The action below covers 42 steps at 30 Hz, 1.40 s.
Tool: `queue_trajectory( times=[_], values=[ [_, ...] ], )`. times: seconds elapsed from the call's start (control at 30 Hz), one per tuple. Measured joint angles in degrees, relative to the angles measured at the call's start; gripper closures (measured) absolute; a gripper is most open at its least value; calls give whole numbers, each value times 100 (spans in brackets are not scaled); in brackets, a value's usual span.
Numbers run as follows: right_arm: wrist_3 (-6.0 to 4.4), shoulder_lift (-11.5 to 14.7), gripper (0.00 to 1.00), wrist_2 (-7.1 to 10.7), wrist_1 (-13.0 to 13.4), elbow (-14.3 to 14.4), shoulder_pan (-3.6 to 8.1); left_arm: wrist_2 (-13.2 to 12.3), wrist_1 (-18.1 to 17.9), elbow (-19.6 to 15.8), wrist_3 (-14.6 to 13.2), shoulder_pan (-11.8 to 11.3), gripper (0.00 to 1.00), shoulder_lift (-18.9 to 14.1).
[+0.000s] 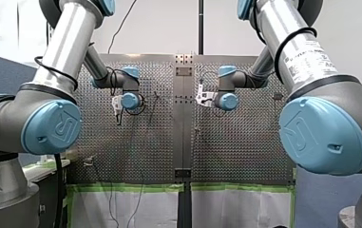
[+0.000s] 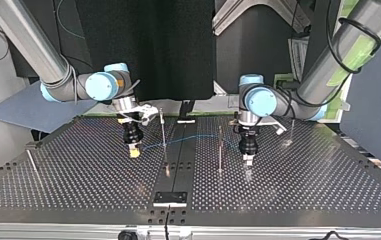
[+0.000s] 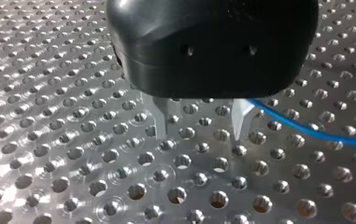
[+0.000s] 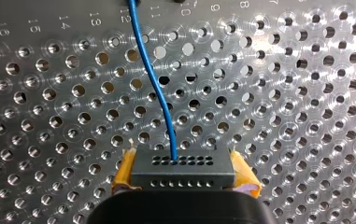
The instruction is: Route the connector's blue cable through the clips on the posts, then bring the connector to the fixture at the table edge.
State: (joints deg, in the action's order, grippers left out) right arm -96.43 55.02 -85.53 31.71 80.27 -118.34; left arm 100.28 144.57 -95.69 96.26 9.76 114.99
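Observation:
My right gripper (image 4: 182, 179) is shut on a black connector (image 4: 181, 169), which is clamped between its yellow pads (image 4: 125, 170). The blue cable (image 4: 156, 88) leaves the connector's face and snakes ahead over the perforated plate. In the top view the right gripper (image 2: 134, 151) hangs at the left. From it the cable (image 2: 198, 136) runs past a thin post (image 2: 163, 131) toward my left gripper (image 2: 248, 160). My left gripper (image 3: 201, 136) stands open just above the plate with nothing between its metal fingers (image 3: 162, 122). The cable (image 3: 306, 130) lies beside one finger.
A second post (image 2: 220, 150) stands between the grippers and a third (image 2: 291, 131) at the top view's right. A black fixture (image 2: 170, 198) sits at the table's near edge in that view. A thin rod (image 2: 32, 161) leans at the left.

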Motion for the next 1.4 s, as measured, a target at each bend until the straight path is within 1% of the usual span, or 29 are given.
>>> queue_trajectory(
  times=[0.1,0.27,0.33,0.47,0.57,0.73,0.87,1.0,1.2,1.4],
  values=[
    [1,-1,100,0,-11,0,0,33,102,0,-5,-12,0,-4],
    [7,-2,100,0,-21,1,0,238,354,-1,40,4,0,-5],
    [10,-3,100,0,-22,1,0,275,444,-2,50,14,0,-6],
    [13,-3,100,1,-28,1,0,212,611,-36,101,26,0,-46],
    [13,-6,100,3,-34,1,0,141,650,-121,145,41,0,-137],
    [17,-9,100,1,-40,0,0,38,570,-305,254,69,0,-323],
    [17,-10,100,0,-43,1,0,-126,405,-497,425,85,0,-515],
    [17,-11,100,0,-55,0,0,-210,229,-686,609,106,0,-704],
    [17,-12,100,0,-59,1,-12,-216,183,-960,805,202,0,-978],
    [19,-12,100,4,-66,1,-17,-202,200,-1214,848,302,0,-1199]
  ],
)
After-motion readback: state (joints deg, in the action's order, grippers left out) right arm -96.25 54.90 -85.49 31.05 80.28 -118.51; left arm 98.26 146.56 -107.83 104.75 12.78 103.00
